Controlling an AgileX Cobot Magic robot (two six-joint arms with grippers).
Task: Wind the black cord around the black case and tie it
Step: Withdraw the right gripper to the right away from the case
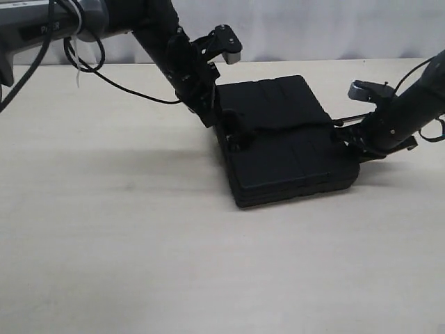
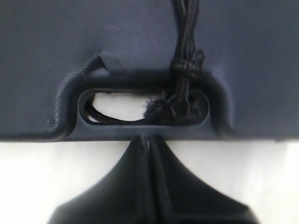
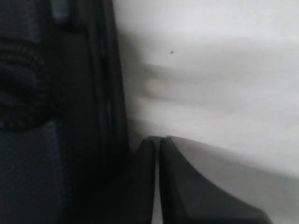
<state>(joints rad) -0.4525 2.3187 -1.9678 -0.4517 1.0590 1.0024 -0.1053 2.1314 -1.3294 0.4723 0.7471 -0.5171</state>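
Observation:
The black case (image 1: 278,149) lies flat in the middle of the table. The black cord (image 1: 292,127) crosses its top from side to side. In the left wrist view the cord (image 2: 186,42) runs down to a knot by the case's handle slot (image 2: 112,105), with a frayed tuft inside the slot. My left gripper (image 1: 228,136) is shut, its tips (image 2: 149,140) against the case edge below the slot, nothing seen between them. My right gripper (image 1: 345,136) is shut beside the case's opposite edge (image 3: 93,93), its tips (image 3: 159,139) low over the table.
The pale table (image 1: 125,229) spreads around the case. A smooth black cable (image 1: 118,87) hangs from the left arm over the table's far left. A white wall stands behind the table's back edge.

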